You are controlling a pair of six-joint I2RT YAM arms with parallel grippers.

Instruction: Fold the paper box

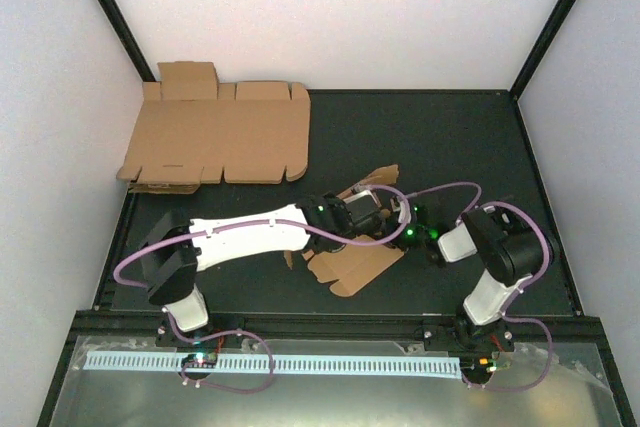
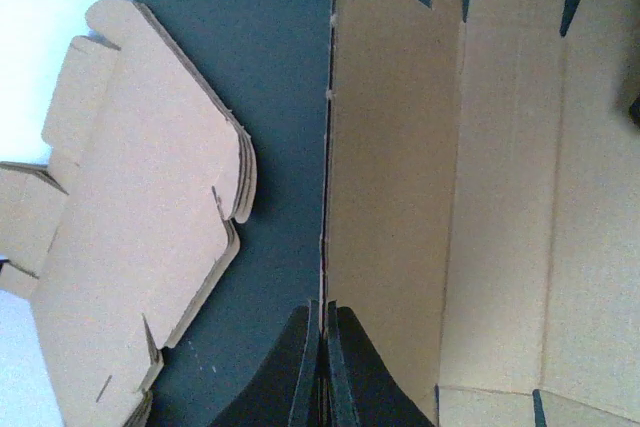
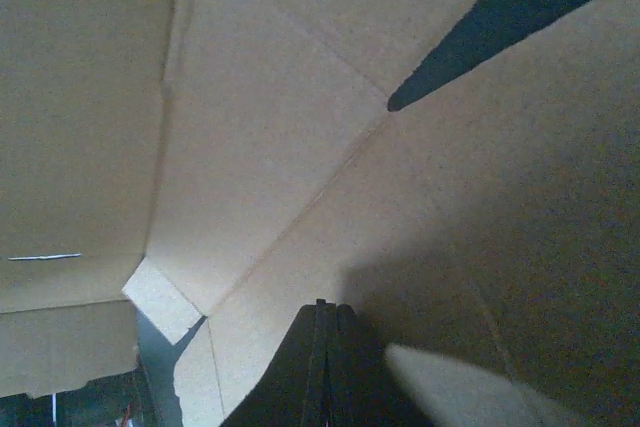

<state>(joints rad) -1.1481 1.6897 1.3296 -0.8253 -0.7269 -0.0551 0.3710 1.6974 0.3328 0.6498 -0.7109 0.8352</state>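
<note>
Both hands are pressed together. Our left hand (image 2: 322, 322) pinches the bare edge of a raised panel of the paper box (image 2: 500, 197). The cardboard runs straight down into the slit between its fingers, and we judge it holds that wall upright so the creases beside it can be worked. Our right hand (image 3: 322, 312) is squeezed flat too, its tips up against a face of the box where several fold lines meet. We cannot tell whether any cardboard is caught between them. It looks placed to steady a corner against the left hand's hold.

The box is half-folded and sits between the two hands near the middle of the counter (image 1: 460, 147), with one flap spread flat toward the arm bases. Well apart from it, in the far left corner, lies a stack of flat cardboard sheets (image 1: 220, 137), which we take to be spare blanks kept out of reach of the work. The counter is dark and matte. White walls (image 1: 350, 7) close it in on three sides, with black struts at the corners.
</note>
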